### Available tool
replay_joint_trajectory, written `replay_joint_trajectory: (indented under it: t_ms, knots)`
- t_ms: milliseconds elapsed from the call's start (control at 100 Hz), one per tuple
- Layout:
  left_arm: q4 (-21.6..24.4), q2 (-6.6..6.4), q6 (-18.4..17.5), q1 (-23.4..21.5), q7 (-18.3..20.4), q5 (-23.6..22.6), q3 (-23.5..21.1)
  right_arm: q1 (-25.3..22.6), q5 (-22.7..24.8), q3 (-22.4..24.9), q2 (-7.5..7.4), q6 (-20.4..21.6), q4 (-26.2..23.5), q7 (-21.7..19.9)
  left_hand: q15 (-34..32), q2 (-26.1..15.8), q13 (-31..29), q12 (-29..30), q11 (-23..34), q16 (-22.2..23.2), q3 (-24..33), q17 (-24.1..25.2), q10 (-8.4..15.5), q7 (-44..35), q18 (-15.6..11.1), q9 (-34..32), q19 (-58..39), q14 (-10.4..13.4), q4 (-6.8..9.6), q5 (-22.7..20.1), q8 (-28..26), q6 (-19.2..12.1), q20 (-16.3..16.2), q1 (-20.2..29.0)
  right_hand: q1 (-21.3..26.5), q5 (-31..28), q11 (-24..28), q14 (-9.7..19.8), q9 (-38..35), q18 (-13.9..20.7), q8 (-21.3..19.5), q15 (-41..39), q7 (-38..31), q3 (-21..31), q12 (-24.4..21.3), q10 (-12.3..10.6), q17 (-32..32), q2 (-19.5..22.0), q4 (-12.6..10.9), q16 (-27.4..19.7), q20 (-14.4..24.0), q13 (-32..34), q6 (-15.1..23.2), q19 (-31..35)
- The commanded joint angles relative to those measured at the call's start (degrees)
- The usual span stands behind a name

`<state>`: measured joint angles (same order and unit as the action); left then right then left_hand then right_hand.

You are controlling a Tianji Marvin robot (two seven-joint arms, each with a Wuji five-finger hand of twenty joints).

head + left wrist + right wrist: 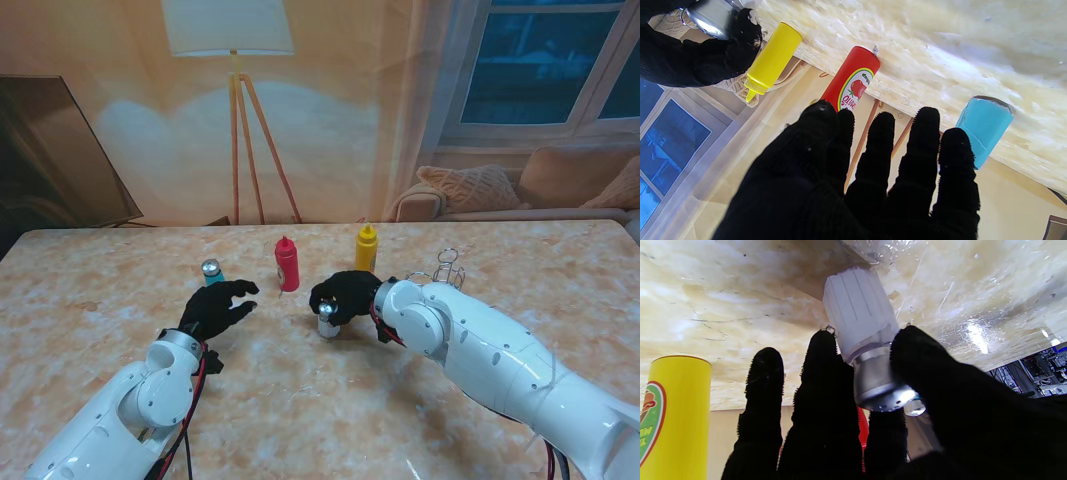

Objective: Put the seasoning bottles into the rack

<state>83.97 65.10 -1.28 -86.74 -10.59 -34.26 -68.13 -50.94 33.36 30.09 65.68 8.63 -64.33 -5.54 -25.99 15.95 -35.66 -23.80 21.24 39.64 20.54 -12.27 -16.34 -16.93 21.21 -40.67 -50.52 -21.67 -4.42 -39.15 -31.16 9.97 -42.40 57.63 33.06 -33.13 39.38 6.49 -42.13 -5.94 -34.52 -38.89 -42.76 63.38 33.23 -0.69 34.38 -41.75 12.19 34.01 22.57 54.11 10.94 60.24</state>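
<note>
My right hand (pixel 343 296) is shut on a white shaker (pixel 860 316); thumb and fingers pinch it around its silver cap (pixel 877 386). The shaker (pixel 327 322) stands upright at the table's middle, its base at or just off the surface. My left hand (pixel 215 308) hovers open with spread fingers (pixel 927 133), just nearer to me than a blue shaker (pixel 211 271) and holding nothing. A red ketchup bottle (pixel 287 263) and a yellow mustard bottle (pixel 366 248) stand upright farther back. The wire rack (pixel 447 270) sits just beyond my right wrist.
The marble table (pixel 90 290) reaches back to a far edge just beyond the bottles. Behind it are a floor lamp (pixel 236 120), a sofa with cushions (pixel 470 185) and a window. In the left wrist view the blue shaker (pixel 985 128) stands close past the outer fingertips.
</note>
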Motion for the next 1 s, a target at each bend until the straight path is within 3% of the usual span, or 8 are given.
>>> replay_joint_trajectory:
  t_ms: [0, 170, 430, 630, 990]
  knots:
    - [0.05, 0.13, -0.16, -0.15, 0.69, -0.06, -0.11, -0.47, -0.12, -0.01, 0.53, 0.09, 0.08, -0.57, -0.91, -0.02, -0.91, -0.50, -0.16, 1.36, 0.11, 0.36, -0.06, -0.78, 0.66, -0.16, -0.63, 0.35, -1.61, -1.03, -0.44, -0.11, 0.23, -0.34, 1.29, -1.73, 2.47, 1.93, -2.89, 1.57, 0.78, -2.94, -4.55, 0.31, 3.67, -2.47, 1.66, -2.45, 3.28, 3.06, 2.12, 2.22, 3.07, 1.83]
    - [0.05, 0.11, -0.24, -0.16, 0.73, -0.13, -0.13, -0.59, -0.30, 0.15, 0.54, 0.38, 0.10, -0.48, -0.93, 0.06, -0.97, -0.51, -0.15, 1.37, -0.06, 0.30, -0.07, -0.77, 0.60, -0.20, -0.64, 0.38, -1.53, -1.03, -0.46, -0.17, 0.21, -0.17, 2.42, -2.91, 3.21, 3.83, -7.35, 1.90, 2.89, -7.66, -13.01, -1.78, 9.67, -5.16, 3.07, -3.10, 6.45, 5.25, 3.42, 4.83, 9.61, 1.45]
    - [0.07, 0.11, -0.26, -0.19, 0.73, -0.15, -0.16, -1.37, -0.23, 1.23, 0.20, 1.05, -0.95, -0.62, -0.93, 0.07, -0.98, -0.55, -0.09, 1.37, -0.24, 0.25, 0.07, -0.77, 0.58, -0.27, -0.63, 0.45, -1.52, -1.05, -0.49, -0.23, 0.21, -0.11, 5.20, -5.34, 4.20, 5.85, -11.64, 3.34, 2.80, -10.71, -17.38, -3.05, 12.05, -7.19, 5.77, -3.27, 6.83, 6.45, 4.11, 7.83, 14.76, 2.36]
    - [0.07, 0.11, -0.27, -0.20, 0.73, -0.13, -0.18, -3.29, 1.00, 3.99, -0.78, 1.61, -3.84, -1.09, -0.89, -0.02, -0.93, -0.54, -0.12, 1.35, -0.31, 0.29, -0.05, -0.75, 0.59, -0.23, -0.59, 0.38, -1.49, -1.03, -0.48, -0.08, 0.22, -0.07, 7.10, -7.70, 5.36, 7.02, -14.05, 3.89, 2.35, -12.26, -19.11, -2.76, 13.09, -7.82, 8.49, -3.59, 6.28, 7.01, 4.69, 10.36, 16.16, 3.41]
    - [0.06, 0.11, -0.24, -0.15, 0.82, -0.06, -0.06, -10.09, 7.07, 14.10, -4.50, 5.24, -14.17, -6.62, -0.90, -0.05, -0.90, -0.55, -0.12, 1.36, -0.42, 0.25, -0.01, -0.77, 0.65, -0.20, -0.62, 0.40, -1.49, -1.10, -0.50, -0.09, 0.21, -0.03, 7.26, -8.48, 5.08, 6.88, -14.85, 3.43, 2.95, -11.55, -19.05, -2.63, 12.99, -7.37, 10.03, -4.25, 5.64, 7.31, 4.75, 11.32, 15.48, 2.89]
